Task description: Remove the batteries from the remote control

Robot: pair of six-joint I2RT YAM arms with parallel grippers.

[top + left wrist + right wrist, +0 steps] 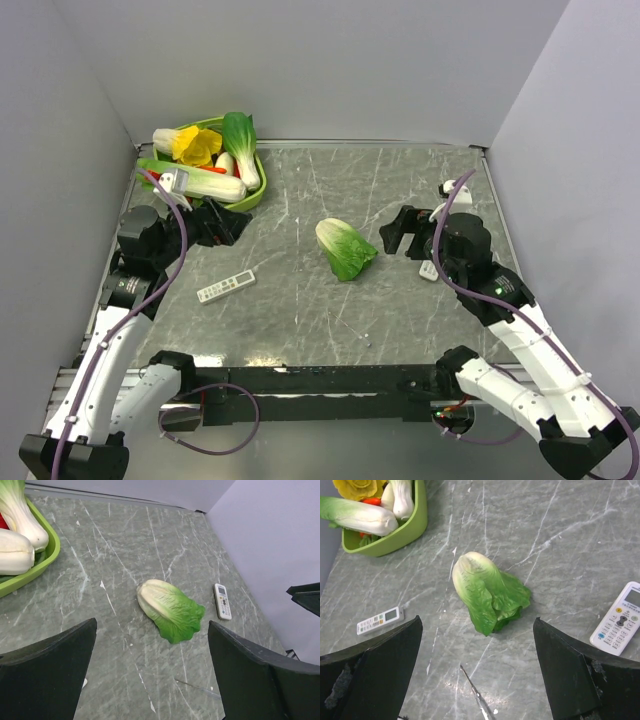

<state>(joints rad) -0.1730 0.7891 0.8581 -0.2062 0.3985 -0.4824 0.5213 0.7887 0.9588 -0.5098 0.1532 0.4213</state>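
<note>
A white remote control (pixel 226 286) with rows of buttons lies face up on the grey table left of centre; it also shows in the right wrist view (pixel 380 620). A second white remote (pixel 430 270) lies by the right arm, seen in the right wrist view (pixel 618 619) and the left wrist view (pixel 222 600). No batteries show. My left gripper (pixel 215 225) (pixel 152 630) is open and empty, above the table near the basket. My right gripper (pixel 400 232) (pixel 477 640) is open and empty, right of the cabbage.
A green and white cabbage (pixel 346 248) (pixel 170 610) (pixel 487 592) lies mid-table between the grippers. A green basket (pixel 255 190) (pixel 415 527) of toy vegetables stands at the back left. Grey walls enclose the table on three sides.
</note>
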